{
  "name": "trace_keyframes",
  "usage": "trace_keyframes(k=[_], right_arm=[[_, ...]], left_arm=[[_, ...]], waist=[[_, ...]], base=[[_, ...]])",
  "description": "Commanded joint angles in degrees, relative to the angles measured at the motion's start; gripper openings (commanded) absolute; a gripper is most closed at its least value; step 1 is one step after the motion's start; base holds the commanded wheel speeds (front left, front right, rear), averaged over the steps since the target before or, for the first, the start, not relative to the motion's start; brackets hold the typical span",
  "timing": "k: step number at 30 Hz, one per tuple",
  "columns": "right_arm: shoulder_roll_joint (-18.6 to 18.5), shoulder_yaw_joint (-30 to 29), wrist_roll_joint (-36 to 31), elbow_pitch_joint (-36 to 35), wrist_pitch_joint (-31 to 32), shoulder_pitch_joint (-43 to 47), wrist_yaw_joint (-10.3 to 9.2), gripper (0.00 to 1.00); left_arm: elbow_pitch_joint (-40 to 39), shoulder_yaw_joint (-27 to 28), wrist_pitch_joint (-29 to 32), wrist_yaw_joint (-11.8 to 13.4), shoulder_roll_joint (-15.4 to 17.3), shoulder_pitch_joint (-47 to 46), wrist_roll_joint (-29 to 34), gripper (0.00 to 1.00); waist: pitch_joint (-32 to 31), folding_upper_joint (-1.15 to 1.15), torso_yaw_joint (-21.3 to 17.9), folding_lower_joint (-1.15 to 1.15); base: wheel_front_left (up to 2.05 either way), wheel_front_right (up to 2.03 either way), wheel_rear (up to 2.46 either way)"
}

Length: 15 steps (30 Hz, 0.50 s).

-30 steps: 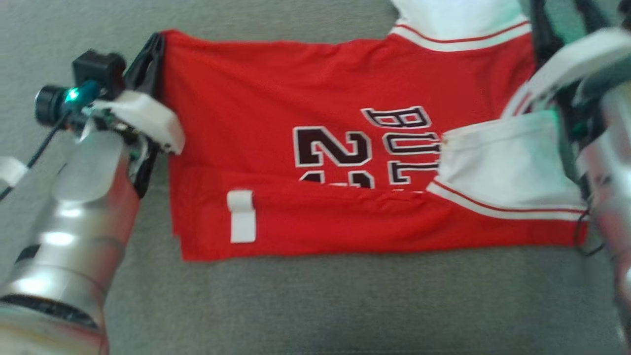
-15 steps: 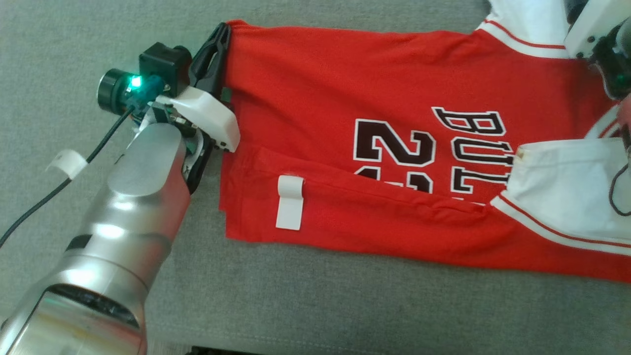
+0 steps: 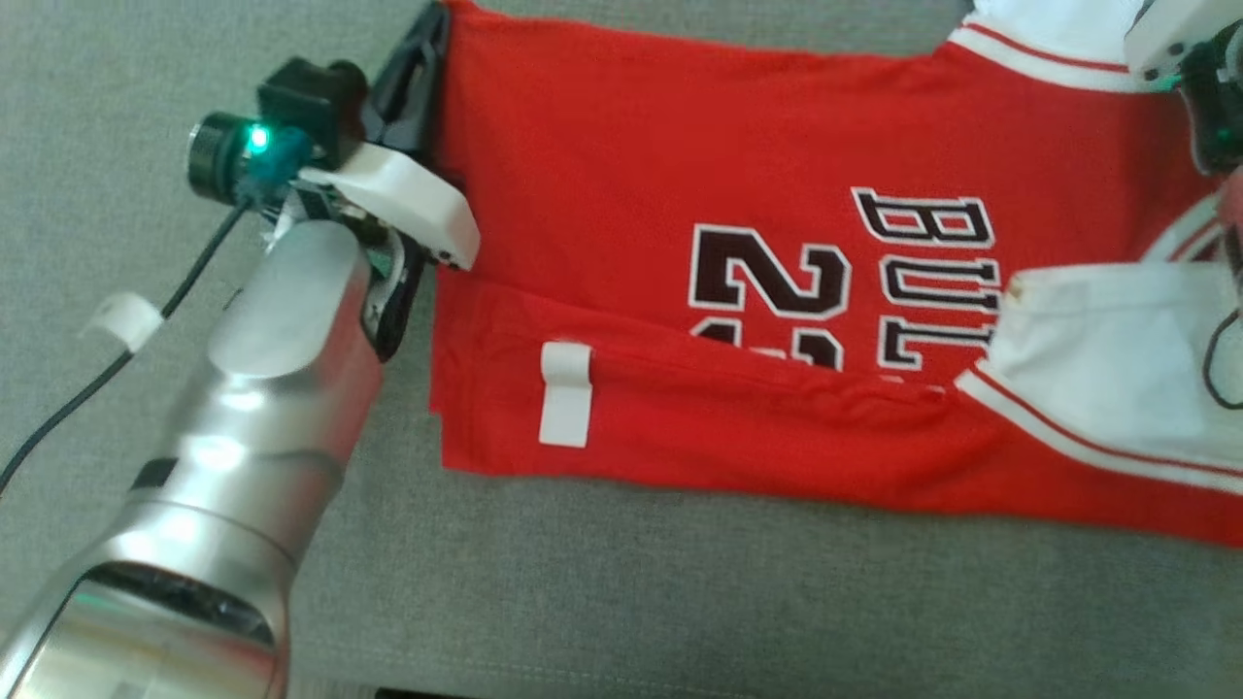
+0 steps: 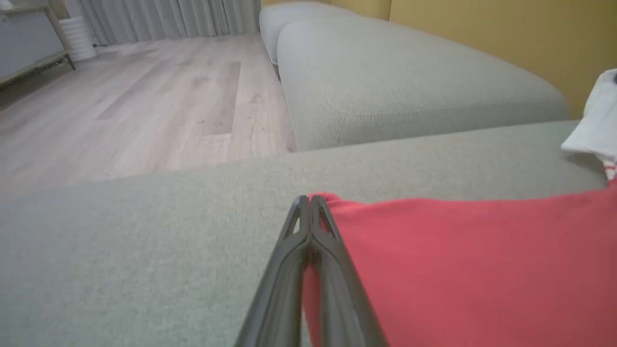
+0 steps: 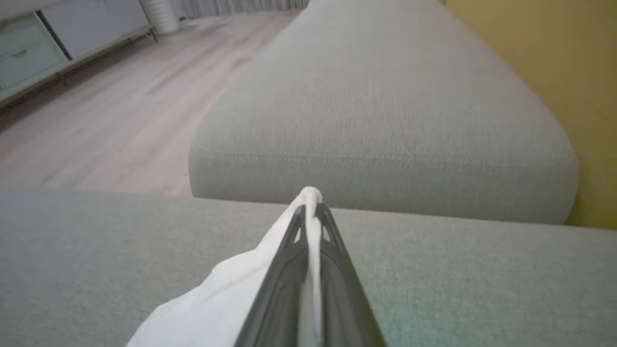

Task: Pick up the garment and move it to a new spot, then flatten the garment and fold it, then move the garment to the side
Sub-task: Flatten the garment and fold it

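The garment (image 3: 631, 194) is a red jersey with white sleeves and black number print, spread on a grey sofa cushion (image 3: 680, 592), its lower edge folded up. My left gripper (image 3: 432, 29) is at the jersey's far left corner. In the left wrist view the left gripper (image 4: 309, 200) is shut on the edge of the red cloth (image 4: 458, 270). At the top right of the head view is my right wrist (image 3: 1190, 49), over the white sleeve (image 3: 1049, 24). In the right wrist view the right gripper (image 5: 311, 205) is shut on a fold of white sleeve cloth (image 5: 217, 303).
A second grey cushion (image 5: 376, 120) adjoins the far side, with a yellow wall (image 5: 554, 58) behind it. Wooden floor (image 4: 120, 106) and a pale cabinet (image 5: 29, 48) lie beyond. A white label (image 3: 565, 393) sits on the folded hem. A taped black cable (image 3: 117, 320) trails from the left arm.
The head camera has shifted, sliding the whole picture. The jersey lies much as before, with the left gripper on the same corner. The right gripper has gone from open to shut on the sleeve.
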Motion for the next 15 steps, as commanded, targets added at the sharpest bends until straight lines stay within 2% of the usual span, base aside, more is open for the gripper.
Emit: trace_keyframes(k=[1, 5, 11, 15], right_arm=[[1.07, 0.21, 0.76, -2.09, -2.92, 0.54, -0.04, 0.0], [1.48, 1.26, 3.26, -4.69, -7.0, 5.02, -0.04, 0.0], [0.71, 3.07, 7.88, -13.61, -8.34, 16.22, -0.04, 0.0], [0.79, 0.24, 10.47, -21.2, -8.38, 26.25, -0.04, 0.0]], left_arm=[[-2.37, 2.87, -0.6, 1.18, 3.05, 1.04, 0.82, 0.0], [-6.05, 5.8, -0.6, 3.43, 4.08, 5.97, 2.33, 0.0], [-10.54, 9.24, -0.61, 4.9, 5.33, 14.78, 5.54, 0.0], [-13.0, 12.09, -0.61, 6.05, 5.32, 20.91, 7.31, 0.0]], waist=[[-1.64, 0.0, -0.85, 0.0], [-4.88, 0.0, -2.14, 0.0], [-9.67, 0.0, -4.72, 0.0], [-12.32, 0.0, -6.47, 0.0]], base=[[0.0, 0.0, 0.0], [0.0, 0.0, 0.0], [0.0, 0.0, 0.0], [0.0, 0.0, 0.0]])
